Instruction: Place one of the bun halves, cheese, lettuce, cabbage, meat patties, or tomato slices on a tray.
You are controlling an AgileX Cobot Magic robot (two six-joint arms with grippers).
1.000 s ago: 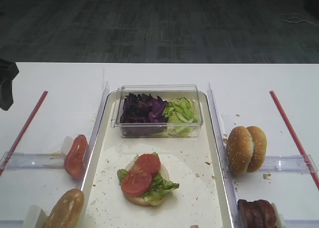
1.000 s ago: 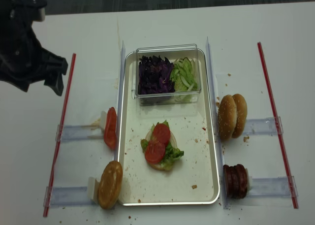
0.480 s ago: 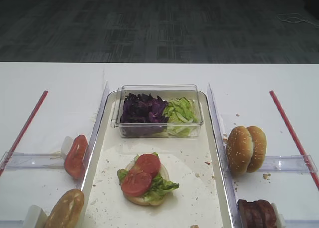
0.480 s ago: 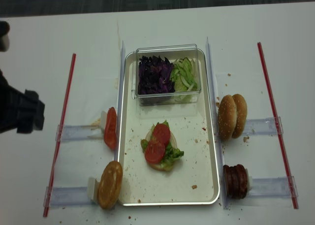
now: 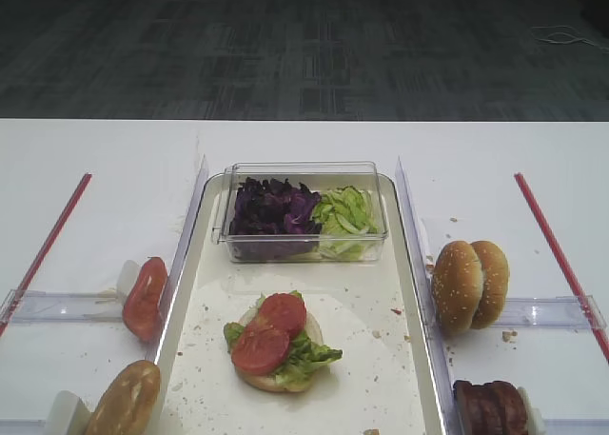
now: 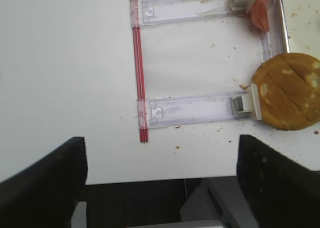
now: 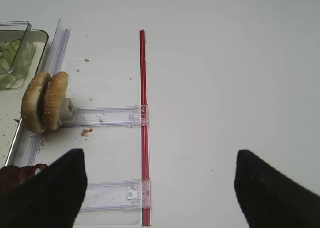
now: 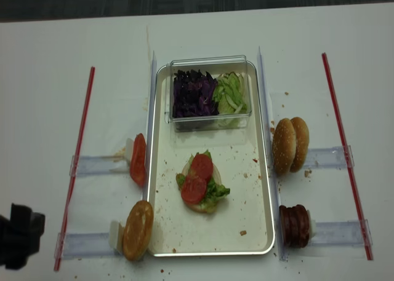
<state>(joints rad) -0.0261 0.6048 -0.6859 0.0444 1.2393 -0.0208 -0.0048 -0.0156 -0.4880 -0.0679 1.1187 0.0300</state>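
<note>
On the cream tray [image 5: 366,345] [image 8: 246,210] lies a bun half topped with lettuce [image 5: 309,354] and two tomato slices [image 5: 271,330] [image 8: 197,178]. Another tomato slice [image 5: 144,297] [image 6: 259,11] and a bun half [image 5: 124,400] [image 6: 287,91] stand in holders left of the tray. To the right of it stand two bun halves [image 5: 470,285] [image 7: 45,102] and the meat patties [image 5: 490,406] [image 8: 295,225]. Cabbage [image 5: 271,207] and lettuce [image 5: 347,211] fill the clear box. No cheese is in view. My left gripper [image 6: 160,140] is open and empty over the table's near left edge. My right gripper [image 7: 157,155] is open and empty, right of the buns.
The clear plastic box [image 5: 303,176] stands at the tray's far end. Red strips [image 8: 77,164] [image 8: 345,152] run along both sides, and clear holder rails [image 6: 195,110] [image 7: 107,115] lie between them and the tray. The left arm [image 8: 18,235] shows dark at the near left corner.
The left arm has drawn back from the far left of the table to its near left corner and has left one exterior view. The food has not moved.
</note>
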